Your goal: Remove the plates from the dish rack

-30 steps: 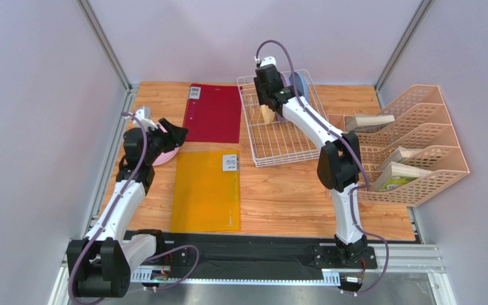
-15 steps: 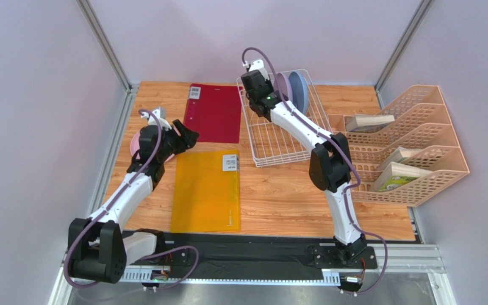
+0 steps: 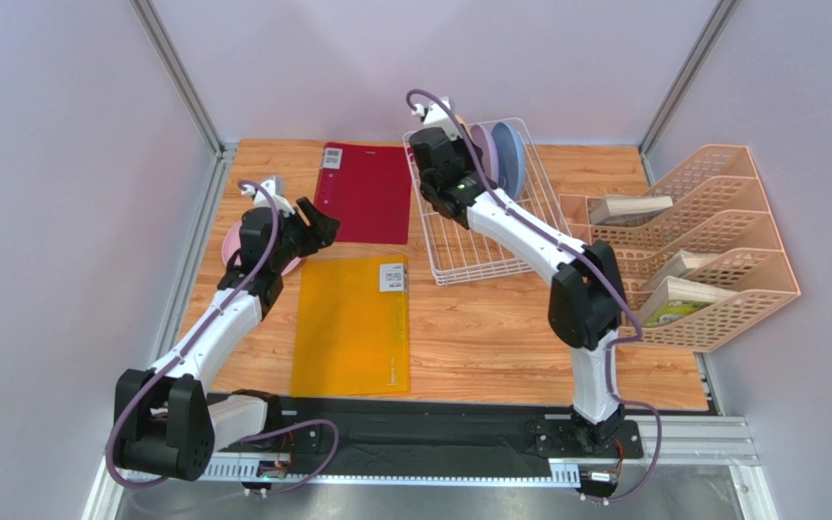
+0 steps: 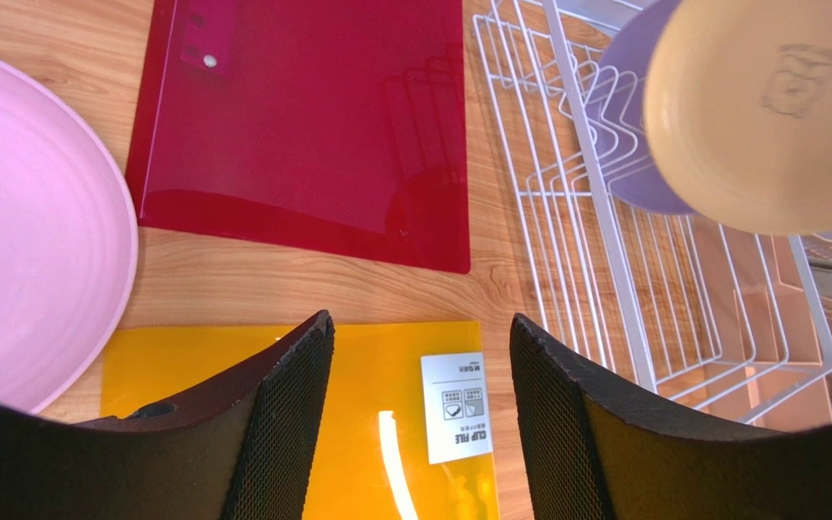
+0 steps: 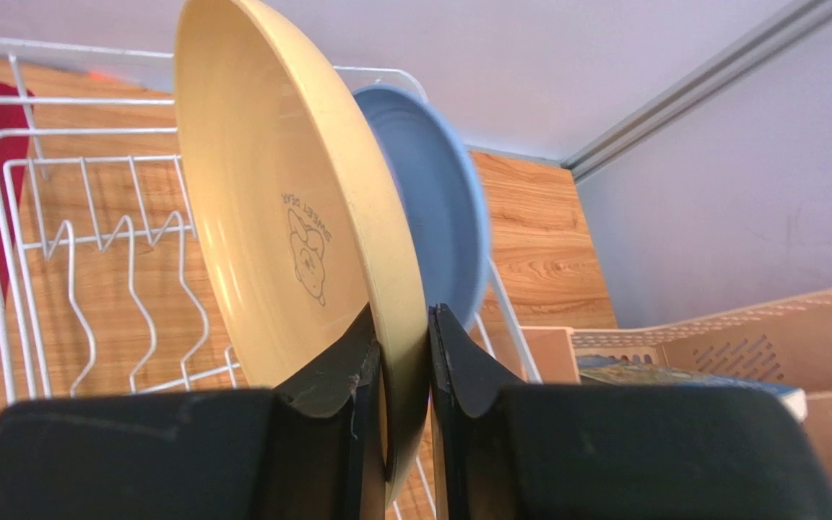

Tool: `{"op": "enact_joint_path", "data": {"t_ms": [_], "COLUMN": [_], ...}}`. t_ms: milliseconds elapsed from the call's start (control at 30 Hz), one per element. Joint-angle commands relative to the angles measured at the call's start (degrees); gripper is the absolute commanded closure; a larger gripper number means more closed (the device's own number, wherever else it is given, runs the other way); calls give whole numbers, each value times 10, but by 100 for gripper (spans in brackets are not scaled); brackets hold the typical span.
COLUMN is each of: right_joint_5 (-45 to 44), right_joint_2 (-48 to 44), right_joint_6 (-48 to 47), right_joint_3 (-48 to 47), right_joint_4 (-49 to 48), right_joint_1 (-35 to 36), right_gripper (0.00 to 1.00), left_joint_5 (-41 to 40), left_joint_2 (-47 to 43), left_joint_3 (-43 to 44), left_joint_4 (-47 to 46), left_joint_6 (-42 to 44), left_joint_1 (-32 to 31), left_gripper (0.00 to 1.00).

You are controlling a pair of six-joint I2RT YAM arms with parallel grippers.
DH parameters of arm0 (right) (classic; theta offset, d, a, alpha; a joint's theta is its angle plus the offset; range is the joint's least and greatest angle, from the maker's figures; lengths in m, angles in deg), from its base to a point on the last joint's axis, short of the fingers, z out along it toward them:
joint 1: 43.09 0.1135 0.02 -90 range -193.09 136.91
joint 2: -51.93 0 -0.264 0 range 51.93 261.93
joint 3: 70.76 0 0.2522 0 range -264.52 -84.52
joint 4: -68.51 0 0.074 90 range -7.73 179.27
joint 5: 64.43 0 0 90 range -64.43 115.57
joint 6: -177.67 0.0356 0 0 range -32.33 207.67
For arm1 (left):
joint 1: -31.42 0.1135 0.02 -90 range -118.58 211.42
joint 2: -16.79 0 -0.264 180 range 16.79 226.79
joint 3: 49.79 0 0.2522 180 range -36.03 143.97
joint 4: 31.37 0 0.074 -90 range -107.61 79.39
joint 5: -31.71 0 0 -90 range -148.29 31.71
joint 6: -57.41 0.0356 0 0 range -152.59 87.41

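One cream plate (image 5: 279, 217) is clamped in the right end effector (image 5: 401, 352), over the rack (image 3: 475, 244) at the worktop's (image 3: 475, 325) far edge. Left end effector (image 4: 420, 368) stands apart, empty. Recommend clearing the prongs (image 5: 117, 238) before swinging away.

In the left wrist view the pink plate (image 4: 30, 238) ran off the left edge and the cream plate (image 4: 762, 108) off the top and right; it covered most of the lavender plate (image 4: 624, 108). The dish rack (image 4: 603, 217) was cropped at the top. Finer print on the label (image 4: 458, 410) of the yellow folder (image 4: 388, 363) was too small to read. In the right wrist view the left pincer hid the cream plate's lower rim, and that plate masked part of the light blue plate (image 5: 442, 217). From overhead, the left arm (image 3: 220, 320) covered most of the pink plate.
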Motion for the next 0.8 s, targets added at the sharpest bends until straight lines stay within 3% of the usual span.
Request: {"op": "enact_joint_path", "data": {"t_ms": [0, 167, 267, 300, 400, 500, 767], "right_joint_5": [13, 80, 178, 263, 402, 491, 612], "right_joint_2": [-133, -200, -239, -247, -274, -286, -305], "right_joint_6": [50, 110, 166, 181, 236, 276, 341], "right_joint_3": [38, 93, 126, 132, 162, 184, 252], "right_joint_4": [-22, 28, 52, 63, 72, 60, -3], "right_joint_1": [8, 8, 0, -4, -20, -33, -42], "right_gripper": [100, 100, 100, 100, 100, 100, 100], "left_joint_5": [4, 31, 79, 91, 127, 133, 139], "left_joint_2": [-10, -15, -8, -5, 12, 26, 71], "left_joint_3": [30, 31, 28, 28, 30, 32, 21], "left_joint_4": [-2, -29, -78, -90, -135, -156, -215], "left_joint_6": [11, 7, -7, -10, -23, -28, -45], "left_joint_1": [-5, -5, -6, -6, -7, -8, -8], "left_gripper": [33, 33, 33, 34, 34, 34, 35]}}
